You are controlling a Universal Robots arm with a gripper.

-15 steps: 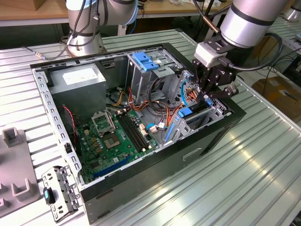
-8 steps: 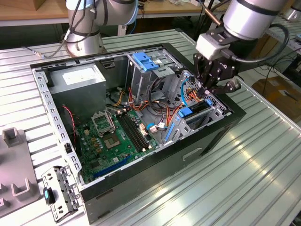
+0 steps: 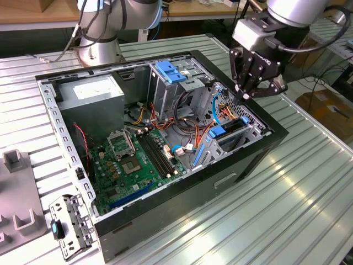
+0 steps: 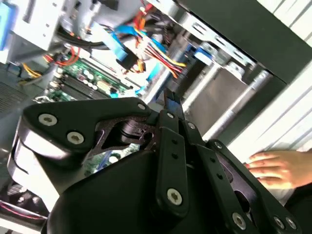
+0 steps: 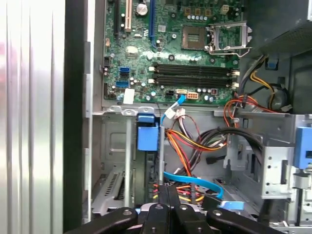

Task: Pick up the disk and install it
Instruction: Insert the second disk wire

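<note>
An open computer case (image 3: 231, 171) sat on a ribbed metal table (image 3: 309, 210), its green motherboard (image 3: 138, 160) and orange cables (image 3: 207, 132) exposed.

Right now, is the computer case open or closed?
Open: the computer case has no side panel on top, and the motherboard inside lies exposed in the exterior view.

table (image 3: 309, 182): ribbed bare metal | case (image 3: 242, 165): matt black | pincer (image 3: 246, 93): matt black
</note>
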